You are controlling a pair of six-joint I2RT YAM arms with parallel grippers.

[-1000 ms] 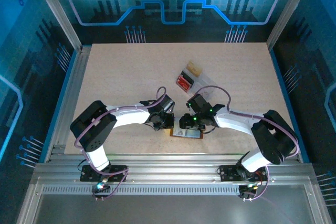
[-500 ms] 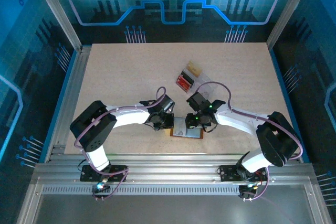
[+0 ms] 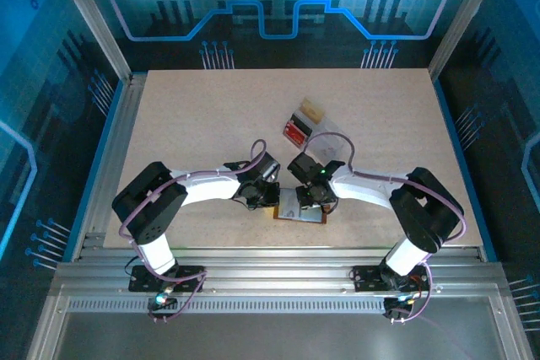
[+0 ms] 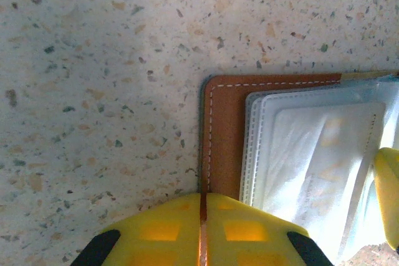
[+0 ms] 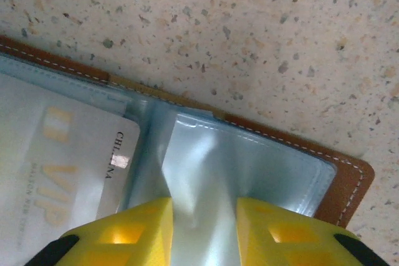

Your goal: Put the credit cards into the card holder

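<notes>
The brown card holder [image 3: 300,209] lies open near the table's front edge, its pale clear pockets facing up [image 4: 312,154]. My left gripper [image 4: 202,199] is shut on the thin brown edge of its cover [image 4: 223,129] at the holder's left side [image 3: 268,197]. My right gripper [image 3: 314,199] hangs over the holder's right half. Its jaws [image 5: 204,219] stand apart with a raised, creased clear pocket sleeve [image 5: 212,166] between them. One credit card [image 5: 59,172], pale through the film with VIP lettering, sits inside the left pocket.
A clear plastic tray [image 3: 327,146] lies behind the holder, with a red card [image 3: 294,131] and a tan card [image 3: 311,110] at its far end. Speckled tabletop [image 3: 194,124] stretches to the left and back. A metal rail [image 3: 270,260] borders the near edge.
My right arm has shifted slightly, turning its gripper above the holder's right half, and its jaws have narrowed. The left gripper has stayed put on the cover edge.
</notes>
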